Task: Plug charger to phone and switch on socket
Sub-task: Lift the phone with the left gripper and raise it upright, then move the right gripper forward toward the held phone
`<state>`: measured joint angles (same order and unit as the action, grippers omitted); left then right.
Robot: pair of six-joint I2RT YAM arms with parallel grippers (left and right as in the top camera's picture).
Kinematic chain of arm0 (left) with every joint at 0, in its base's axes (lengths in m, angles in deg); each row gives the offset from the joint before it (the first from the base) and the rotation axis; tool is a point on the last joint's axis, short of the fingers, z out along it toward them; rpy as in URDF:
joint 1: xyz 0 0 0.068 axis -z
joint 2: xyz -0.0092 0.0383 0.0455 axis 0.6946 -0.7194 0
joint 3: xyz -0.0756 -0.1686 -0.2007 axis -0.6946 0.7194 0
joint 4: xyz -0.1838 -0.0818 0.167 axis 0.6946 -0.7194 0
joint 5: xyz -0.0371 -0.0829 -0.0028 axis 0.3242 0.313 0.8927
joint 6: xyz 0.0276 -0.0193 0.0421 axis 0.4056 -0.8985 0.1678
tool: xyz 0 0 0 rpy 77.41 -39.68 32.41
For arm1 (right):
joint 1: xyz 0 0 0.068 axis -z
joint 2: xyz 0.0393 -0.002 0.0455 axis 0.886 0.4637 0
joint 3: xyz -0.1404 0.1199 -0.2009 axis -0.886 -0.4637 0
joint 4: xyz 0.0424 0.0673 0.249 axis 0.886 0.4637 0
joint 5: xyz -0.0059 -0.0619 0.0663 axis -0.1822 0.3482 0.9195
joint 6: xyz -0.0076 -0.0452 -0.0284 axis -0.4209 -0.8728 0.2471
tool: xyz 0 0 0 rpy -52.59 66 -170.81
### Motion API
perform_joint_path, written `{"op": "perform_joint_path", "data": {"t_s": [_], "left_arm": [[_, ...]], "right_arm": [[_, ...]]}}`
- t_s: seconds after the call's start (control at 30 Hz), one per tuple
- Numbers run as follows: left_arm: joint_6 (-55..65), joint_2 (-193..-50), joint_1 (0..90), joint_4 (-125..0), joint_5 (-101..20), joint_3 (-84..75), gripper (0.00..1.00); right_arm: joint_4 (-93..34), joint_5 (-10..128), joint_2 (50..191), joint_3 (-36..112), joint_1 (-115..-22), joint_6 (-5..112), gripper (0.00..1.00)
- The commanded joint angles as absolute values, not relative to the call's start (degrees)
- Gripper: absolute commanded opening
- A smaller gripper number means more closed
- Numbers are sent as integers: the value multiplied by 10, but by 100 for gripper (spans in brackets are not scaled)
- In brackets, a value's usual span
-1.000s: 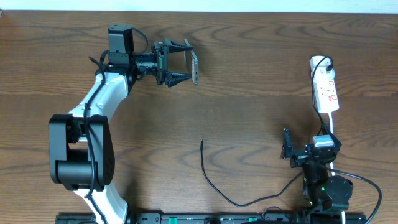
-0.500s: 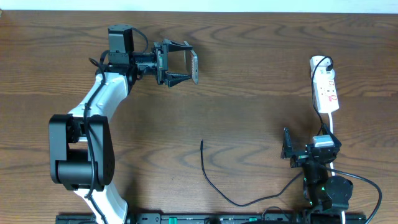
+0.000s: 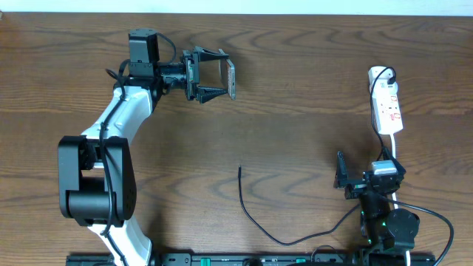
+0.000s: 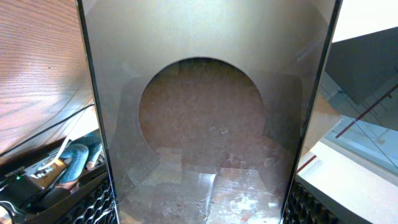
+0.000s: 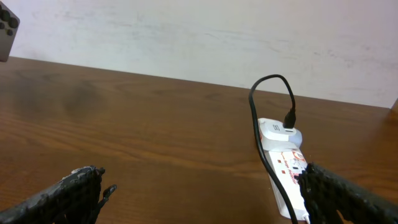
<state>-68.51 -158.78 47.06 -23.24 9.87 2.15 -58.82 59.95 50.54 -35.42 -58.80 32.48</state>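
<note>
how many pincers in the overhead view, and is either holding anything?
2. The left pincer, upper left, grips the phone. The right pincer, lower right, is open and empty. No others seem hidden.

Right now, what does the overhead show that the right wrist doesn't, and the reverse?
Overhead only: the charger lying loose on the table, its tip unplugged, and the left gripper shut on the phone, held on edge. Right wrist only: the wall behind the table, and how the lead arches up from the black plug. Both: the socket with that plug in one end.
</note>
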Motion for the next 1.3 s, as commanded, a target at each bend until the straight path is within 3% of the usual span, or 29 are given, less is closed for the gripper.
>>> {"op": "perform_joint_path", "data": {"t_s": [0.0,1.27], "left_arm": [[-688,-1576,469,-227,124,9,7],[-688,-1576,469,-202,125,9,7]], "right_arm": [[-586,596,502,-355,-590,331,99],[-586,595,502,-355,-590,331,99]]}}
